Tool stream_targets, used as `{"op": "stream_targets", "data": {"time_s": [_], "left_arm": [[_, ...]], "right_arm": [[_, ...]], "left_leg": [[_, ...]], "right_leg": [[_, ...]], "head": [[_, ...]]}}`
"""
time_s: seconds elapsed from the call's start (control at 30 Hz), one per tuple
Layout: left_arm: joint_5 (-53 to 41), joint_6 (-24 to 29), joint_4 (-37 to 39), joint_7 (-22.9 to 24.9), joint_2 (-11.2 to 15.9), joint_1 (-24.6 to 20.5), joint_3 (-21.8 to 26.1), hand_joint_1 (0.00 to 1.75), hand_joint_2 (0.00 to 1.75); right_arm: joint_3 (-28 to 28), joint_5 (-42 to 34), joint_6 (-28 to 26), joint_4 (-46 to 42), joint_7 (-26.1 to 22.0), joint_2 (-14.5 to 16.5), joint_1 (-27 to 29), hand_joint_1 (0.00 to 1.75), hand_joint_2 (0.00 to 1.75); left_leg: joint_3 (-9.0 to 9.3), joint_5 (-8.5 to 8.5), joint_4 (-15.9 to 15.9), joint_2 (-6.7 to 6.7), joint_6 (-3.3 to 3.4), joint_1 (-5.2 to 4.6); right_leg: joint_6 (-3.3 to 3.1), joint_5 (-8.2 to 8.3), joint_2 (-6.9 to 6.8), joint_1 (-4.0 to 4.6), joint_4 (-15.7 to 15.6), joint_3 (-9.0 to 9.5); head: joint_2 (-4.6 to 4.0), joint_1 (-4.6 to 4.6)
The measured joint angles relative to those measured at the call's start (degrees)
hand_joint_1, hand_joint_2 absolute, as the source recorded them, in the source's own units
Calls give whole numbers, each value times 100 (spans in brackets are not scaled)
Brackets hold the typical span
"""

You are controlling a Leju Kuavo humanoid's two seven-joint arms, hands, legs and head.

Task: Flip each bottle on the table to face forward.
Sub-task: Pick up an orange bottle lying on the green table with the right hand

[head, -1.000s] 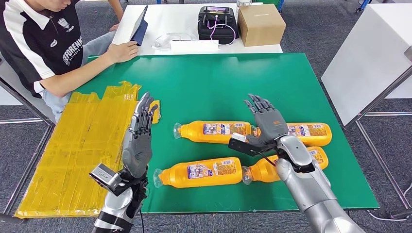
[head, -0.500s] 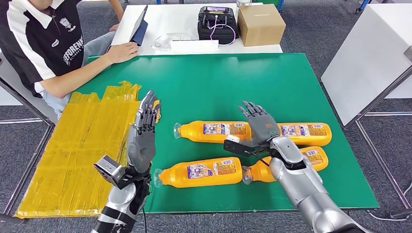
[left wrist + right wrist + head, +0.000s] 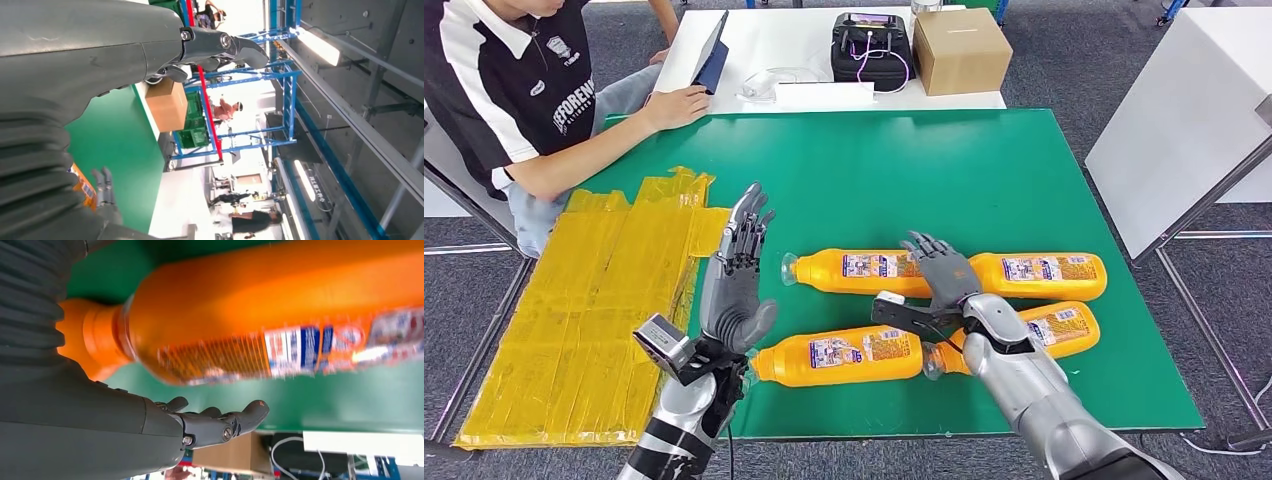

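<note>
The robot's right hand (image 3: 939,272), dark grey with its fingers spread flat and grasping nothing, hovers between the two far bottles and covers the cap end of the far right orange plastic bottle (image 3: 1044,275), so whether it touches either bottle cannot be told. The right forearm hides the middle of the near right orange plastic bottle (image 3: 1064,325), leaving its label end and part of its neck in sight. All four bottles lie on their sides on the green tabletop (image 3: 874,180), arranged in two rows, each with a white, blue and red label on an orange body. The far left orange plastic bottle (image 3: 859,270) points its clear cap toward the left, as does the near left orange plastic bottle (image 3: 839,355), whose cap sits just beside the left wrist. In the right wrist view one bottle fills the frame, blurred, its label print unreadable. The robot's left hand (image 3: 736,285) stands upright above the table's left part with fingers extended and apart, released. Crumpled yellow sheeting (image 3: 584,300) covers the left side of the table, and a seated person in a black and white shirt (image 3: 524,90) is cut off by the picture's edge
</note>
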Motion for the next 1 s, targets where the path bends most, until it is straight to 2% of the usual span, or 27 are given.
{"op": "stream_targets", "data": {"time_s": [0.37, 0.73, 0.77, 0.8, 0.9, 0.93, 1.0], "left_arm": [[30, 9, 12, -75, -29, -5, -128, 0, 175], [30, 28, 12, -76, -31, -5, -169, 0, 175], [30, 28, 12, -76, -31, -5, -171, 0, 175], [30, 28, 12, -76, -31, -5, -171, 0, 175], [30, 28, 12, -76, -31, -4, -172, 0, 175], [30, 28, 11, -76, -31, -4, -172, 0, 175], [30, 28, 9, -76, -31, -2, -172, 0, 175]], "right_arm": [[5, 61, -58, 680, 165, 78, -187, 2, 175], [5, 72, -58, 873, 174, 109, -295, 2, 175], [5, 72, -58, 879, 174, 110, -298, 7, 175], [5, 72, -58, 885, 174, 111, -300, 23, 175], [5, 84, -60, 903, 189, 113, -302, 123, 175], [5, 95, -64, 912, 198, 113, -302, 143, 175], [5, 126, -103, 926, 221, 115, -302, 144, 175]], "left_leg": [[2, 0, 0, 1, 0, 0], [8, 1, 0, 1, 1, 0], [9, 1, 0, 1, 1, 0], [9, 1, 0, 1, 1, 0], [9, 1, 0, 0, 2, 0], [9, 1, 0, 0, 2, 0], [9, 1, 0, 0, 2, 0]], "right_leg": [[0, 0, 0, -1, 0, 1], [0, 0, 0, 0, -1, 7], [0, 0, 0, -1, -1, 8], [0, 0, 0, -1, -1, 8], [0, 0, 0, -1, -1, 9], [0, 0, 0, -1, 0, 9], [0, 0, 0, -1, 0, 10]], "head": [[0, 0], [0, 0], [0, -1], [0, -1], [0, -1], [0, -1], [0, 0]]}}
